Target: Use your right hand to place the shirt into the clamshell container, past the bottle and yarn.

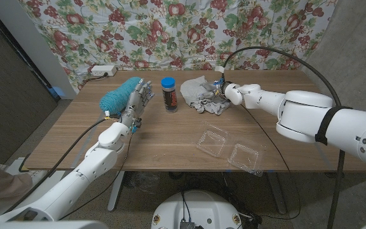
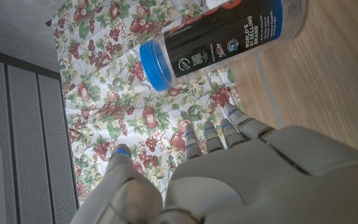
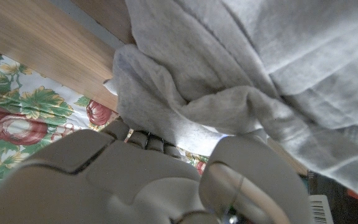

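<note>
The grey shirt (image 1: 201,95) lies crumpled at the back of the wooden table (image 1: 170,143), right of the bottle. My right hand (image 1: 221,91) is at the shirt's right side. In the right wrist view a fold of the shirt (image 3: 241,106) bunches between that hand's thumb and fingers (image 3: 138,138), so it grips the cloth. The clear clamshell container (image 1: 230,147) lies opened out near the front edge, nearer me than the shirt. The dark bottle with a blue cap (image 1: 168,93) (image 2: 219,34) stands upright left of the shirt. The teal yarn (image 1: 118,95) sits further left. My left hand (image 1: 136,102) (image 2: 229,174) stands between yarn and bottle with fingers apart, holding nothing.
A floral cloth (image 1: 170,25) hangs behind the table. A white power strip (image 1: 101,70) lies at the back left corner. A black cable (image 1: 284,60) arcs over my right arm. Bare wood (image 1: 170,143) stretches between the bottle and the container.
</note>
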Robot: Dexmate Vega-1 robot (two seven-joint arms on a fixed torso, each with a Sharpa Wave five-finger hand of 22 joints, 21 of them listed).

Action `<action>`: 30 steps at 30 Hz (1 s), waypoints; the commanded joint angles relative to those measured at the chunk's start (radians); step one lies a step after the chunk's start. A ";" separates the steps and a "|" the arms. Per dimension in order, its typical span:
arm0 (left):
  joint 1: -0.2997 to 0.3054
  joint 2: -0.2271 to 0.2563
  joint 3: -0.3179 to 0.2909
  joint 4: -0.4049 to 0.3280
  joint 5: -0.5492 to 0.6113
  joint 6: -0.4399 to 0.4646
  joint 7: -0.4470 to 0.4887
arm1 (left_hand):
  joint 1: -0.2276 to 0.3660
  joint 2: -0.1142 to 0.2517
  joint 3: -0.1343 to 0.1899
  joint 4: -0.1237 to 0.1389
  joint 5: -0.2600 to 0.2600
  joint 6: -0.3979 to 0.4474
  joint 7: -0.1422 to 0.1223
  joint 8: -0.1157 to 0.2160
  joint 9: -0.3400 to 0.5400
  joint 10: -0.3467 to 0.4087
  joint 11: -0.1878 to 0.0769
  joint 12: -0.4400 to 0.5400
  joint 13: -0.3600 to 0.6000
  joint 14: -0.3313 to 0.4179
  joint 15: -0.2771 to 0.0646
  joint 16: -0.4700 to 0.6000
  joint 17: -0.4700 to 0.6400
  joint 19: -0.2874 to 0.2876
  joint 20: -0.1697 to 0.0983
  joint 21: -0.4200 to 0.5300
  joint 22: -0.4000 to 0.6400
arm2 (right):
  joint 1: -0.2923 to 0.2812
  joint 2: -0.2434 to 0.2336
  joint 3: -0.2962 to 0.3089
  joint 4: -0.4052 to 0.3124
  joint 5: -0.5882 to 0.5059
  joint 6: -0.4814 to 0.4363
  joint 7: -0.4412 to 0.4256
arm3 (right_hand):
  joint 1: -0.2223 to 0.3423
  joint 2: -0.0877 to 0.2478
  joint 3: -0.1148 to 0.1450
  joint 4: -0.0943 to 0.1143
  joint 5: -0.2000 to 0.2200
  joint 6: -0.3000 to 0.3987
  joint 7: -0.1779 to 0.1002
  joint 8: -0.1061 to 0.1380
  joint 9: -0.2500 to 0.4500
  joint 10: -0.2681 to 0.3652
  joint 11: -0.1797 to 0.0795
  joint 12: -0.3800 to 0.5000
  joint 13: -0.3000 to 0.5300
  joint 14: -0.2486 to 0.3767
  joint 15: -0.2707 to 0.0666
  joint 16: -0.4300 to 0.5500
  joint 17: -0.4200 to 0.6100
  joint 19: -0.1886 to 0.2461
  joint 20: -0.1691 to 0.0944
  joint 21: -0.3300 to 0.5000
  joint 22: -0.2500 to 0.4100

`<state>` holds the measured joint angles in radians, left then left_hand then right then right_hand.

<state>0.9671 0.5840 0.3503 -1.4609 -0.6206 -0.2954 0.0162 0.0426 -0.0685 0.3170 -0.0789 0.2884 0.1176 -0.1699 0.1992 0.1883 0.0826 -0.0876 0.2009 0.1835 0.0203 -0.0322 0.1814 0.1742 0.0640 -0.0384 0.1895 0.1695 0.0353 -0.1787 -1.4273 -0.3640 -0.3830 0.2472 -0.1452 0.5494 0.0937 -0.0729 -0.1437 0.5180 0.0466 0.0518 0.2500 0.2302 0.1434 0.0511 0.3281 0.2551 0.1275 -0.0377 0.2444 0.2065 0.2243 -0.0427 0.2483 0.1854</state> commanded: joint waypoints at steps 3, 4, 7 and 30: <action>-0.008 -0.003 0.004 0.004 0.002 0.003 -0.002 | 0.003 0.008 0.000 -0.003 -0.002 0.004 -0.002 -0.002 0.001 0.008 0.004 0.000 0.003 -0.001 -0.059 0.005 0.004 0.010 -0.036 0.004 0.006 | -0.002 -0.002 0.003 0.001 0.007 -0.011 -0.002 | 0.018 0.007 0.007 -0.004 0.006 0.012 0.000 0.010 0.007 0.025 0.002 0.018 0.016 0.025 -0.042 0.014 0.007 0.031 -0.034 0.011 0.002; -0.009 -0.003 0.005 0.005 0.003 0.003 -0.001 | 0.003 0.008 0.000 -0.003 -0.002 0.003 -0.002 -0.002 0.001 0.008 0.004 0.000 0.003 -0.001 -0.059 0.005 0.004 0.011 -0.036 0.005 0.006 | -0.002 -0.002 0.003 0.001 0.007 -0.012 -0.002 | 0.020 0.008 0.007 -0.004 0.006 0.012 0.000 0.010 0.008 0.030 -0.004 0.023 0.020 0.029 -0.042 0.015 0.008 0.036 -0.034 0.012 0.002; -0.011 -0.004 0.006 0.006 0.003 0.004 -0.004 | 0.003 0.008 0.000 -0.004 -0.002 0.004 -0.001 -0.002 0.001 0.008 0.004 0.000 0.003 -0.001 -0.059 0.005 0.004 0.010 -0.036 0.005 0.006 | -0.002 -0.001 0.009 0.001 0.020 -0.018 0.012 | 0.030 0.008 0.007 -0.001 0.008 0.015 0.001 0.015 0.018 0.077 -0.018 0.066 0.048 0.084 -0.070 0.034 0.018 0.054 -0.032 0.016 0.005; -0.004 -0.005 0.008 -0.004 0.005 0.006 0.005 | 0.002 0.009 -0.002 -0.005 -0.003 0.002 -0.001 -0.003 0.001 0.008 0.004 0.000 0.003 -0.001 -0.059 0.005 0.004 0.011 -0.037 0.005 0.006 | -0.011 -0.019 0.020 -0.001 0.021 0.025 -0.040 | 0.081 0.031 0.023 -0.003 0.011 0.062 0.011 0.044 0.055 0.121 -0.055 0.159 0.129 0.171 -0.087 0.066 0.048 0.133 -0.048 0.043 0.014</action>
<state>0.9550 0.5767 0.3585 -1.4546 -0.6159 -0.2943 0.0150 0.0426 -0.0685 0.3142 -0.0816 0.2885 0.1176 -0.1699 0.1992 0.1883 0.0826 -0.0876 0.2009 0.1835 0.0203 -0.0322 0.1814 0.1742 0.0640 -0.0384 0.1895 0.1695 0.0316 -0.1878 -1.4175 -0.3634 -0.3630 0.2441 -0.1553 0.6127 0.1250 -0.0574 -0.1446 0.5220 0.1022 0.0610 0.2886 0.2765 0.2592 0.0025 0.4746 0.3714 0.2773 -0.0408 0.3006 0.2494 0.3405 -0.0416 0.2823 0.1957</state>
